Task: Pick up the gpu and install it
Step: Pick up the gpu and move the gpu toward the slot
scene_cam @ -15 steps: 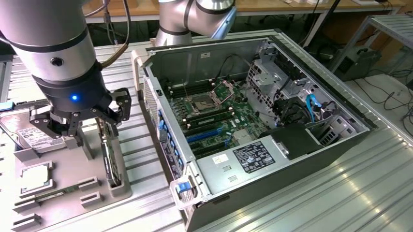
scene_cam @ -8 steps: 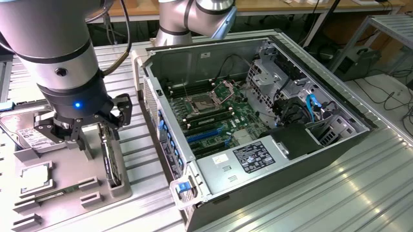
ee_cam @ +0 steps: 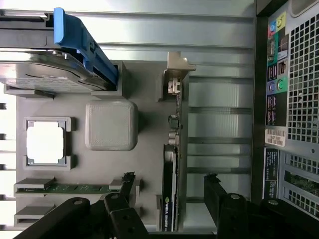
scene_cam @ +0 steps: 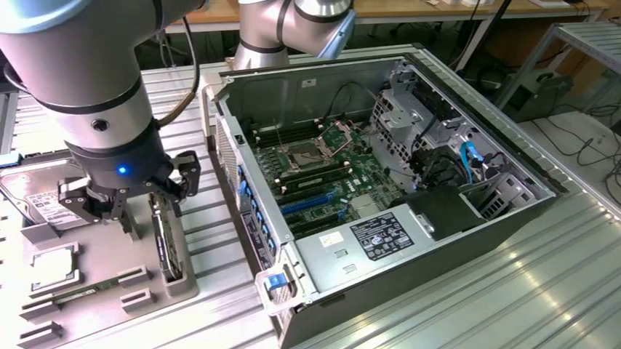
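While the claw (scene_cam: 134,207) hangs spread wide and gripping nothing, the exterior view puts the gpu (scene_cam: 167,241) directly beneath it. The card stands on its long edge in a slotted holder of the grey parts tray (scene_cam: 107,254). The opened computer case (scene_cam: 281,102) sits just beyond the card, on the side of the claw away from the rest of the tray.

From the wrist view, the claw (ee_cam: 170,186) straddles the gpu (ee_cam: 170,159). One finger (ee_cam: 215,194) stands off each face with a gap showing on both sides, so nothing is touching yet. The card runs away from the claw to its metal end bracket (ee_cam: 177,74) at the far end.

I judge it a light, rigid board, but a fragile one: the fan and surface components would not tolerate hard squeezing, and the bare board looks slick. The sound hold is across its thickness, with pads on the fan housing and the back face near mid-length, clear of the bracket and of the lower edge seated in the holder.
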`<state>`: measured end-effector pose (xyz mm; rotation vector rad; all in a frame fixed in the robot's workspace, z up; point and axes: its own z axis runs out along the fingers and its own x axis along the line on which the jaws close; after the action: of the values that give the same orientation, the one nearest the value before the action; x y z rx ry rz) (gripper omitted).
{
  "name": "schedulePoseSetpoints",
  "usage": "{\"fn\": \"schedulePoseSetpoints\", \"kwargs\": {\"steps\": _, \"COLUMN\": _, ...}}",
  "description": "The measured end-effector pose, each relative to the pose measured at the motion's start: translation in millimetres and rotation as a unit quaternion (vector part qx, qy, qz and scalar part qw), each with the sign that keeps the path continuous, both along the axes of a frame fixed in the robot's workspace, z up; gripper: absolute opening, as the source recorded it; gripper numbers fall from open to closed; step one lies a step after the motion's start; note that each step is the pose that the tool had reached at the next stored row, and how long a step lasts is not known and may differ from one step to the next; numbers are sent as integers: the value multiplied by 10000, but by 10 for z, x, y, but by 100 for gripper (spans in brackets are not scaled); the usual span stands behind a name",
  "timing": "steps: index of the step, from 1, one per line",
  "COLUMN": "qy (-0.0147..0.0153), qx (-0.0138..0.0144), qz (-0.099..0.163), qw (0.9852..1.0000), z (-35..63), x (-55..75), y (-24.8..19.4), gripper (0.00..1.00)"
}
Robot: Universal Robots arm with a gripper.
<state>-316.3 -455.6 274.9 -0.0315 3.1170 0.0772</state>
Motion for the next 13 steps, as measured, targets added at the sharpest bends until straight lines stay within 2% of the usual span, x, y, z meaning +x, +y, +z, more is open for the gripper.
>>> {"fn": "schedulePoseSetpoints", "kwargs": {"steps": 13, "qy": 0, "qx": 0, "qz": 0, "qw": 10000, "z": -250, "x": 13, "y": 5, "gripper": 66}}
